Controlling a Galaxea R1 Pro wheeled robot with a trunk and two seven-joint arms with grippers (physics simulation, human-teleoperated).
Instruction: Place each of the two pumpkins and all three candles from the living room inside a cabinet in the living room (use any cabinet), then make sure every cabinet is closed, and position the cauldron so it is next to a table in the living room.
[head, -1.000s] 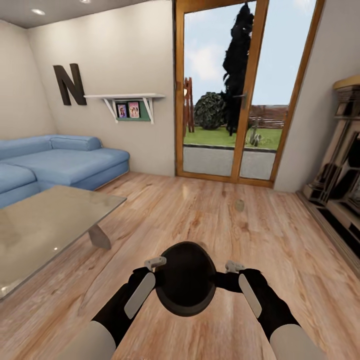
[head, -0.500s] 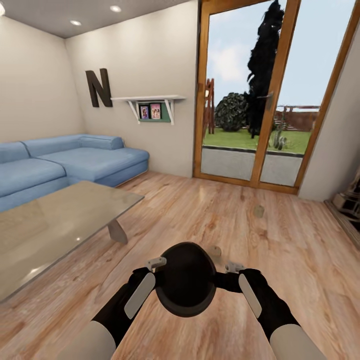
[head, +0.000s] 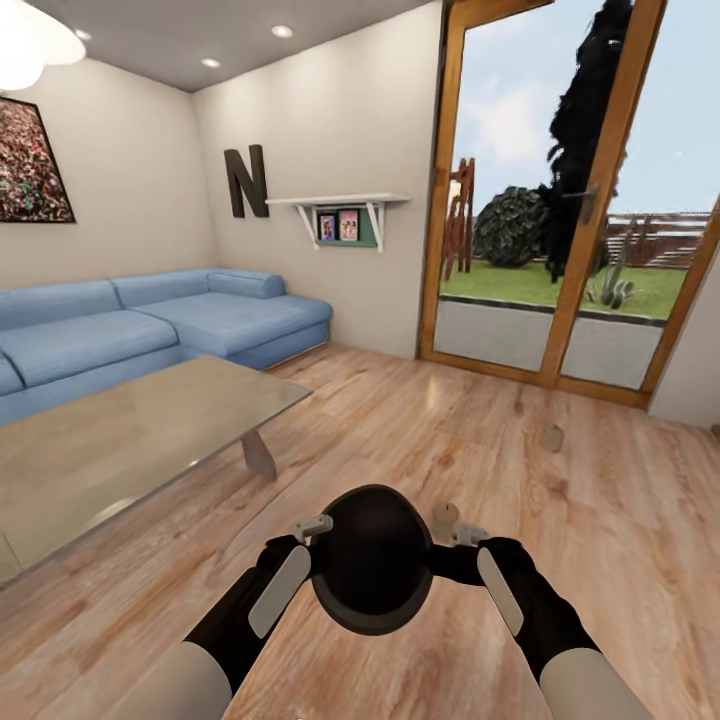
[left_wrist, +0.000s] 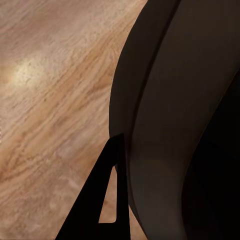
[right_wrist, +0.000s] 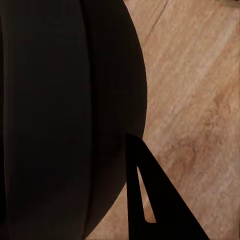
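You hold the black cauldron (head: 372, 558) between both arms at the 6 o'clock edge of the head view, raised above the light wood-plank floor (head: 560, 520), with your left gripper (head: 311, 524) against its left side and your right gripper (head: 468, 533) against its right side. In the left wrist view, one dark finger (left_wrist: 102, 200) lies along the curved wall of the cauldron (left_wrist: 190, 125) with floor boards behind it; in the right wrist view, a finger (right_wrist: 150, 200) sits likewise against the pot's (right_wrist: 65, 115) dark flank. Both sets of fingers appear closed on the cauldron, each showing one finger outside the wall, though the other finger of each pair is hidden from you. The low glossy grey bench (head: 130, 440) stretches from about 9 o'clock toward the centre, its near corner and one angled leg standing to the left of the pot and clearly apart from it. One stubby tan candle (head: 445, 517) stands on the floor just past your right gripper at roughly 5 o'clock, and a second candle (head: 551, 437) stands farther off toward 3 o'clock, well apart from the first. Behind the bench, the blue corner sofa (head: 150, 325) lines the wall at 9 to 10 o'clock, under a framed picture (head: 30, 160), a dark letter N (head: 246, 180) and a white shelf (head: 340, 205). The wood-framed glass garden doors (head: 590, 200) fill the 1 to 2 o'clock quarter.
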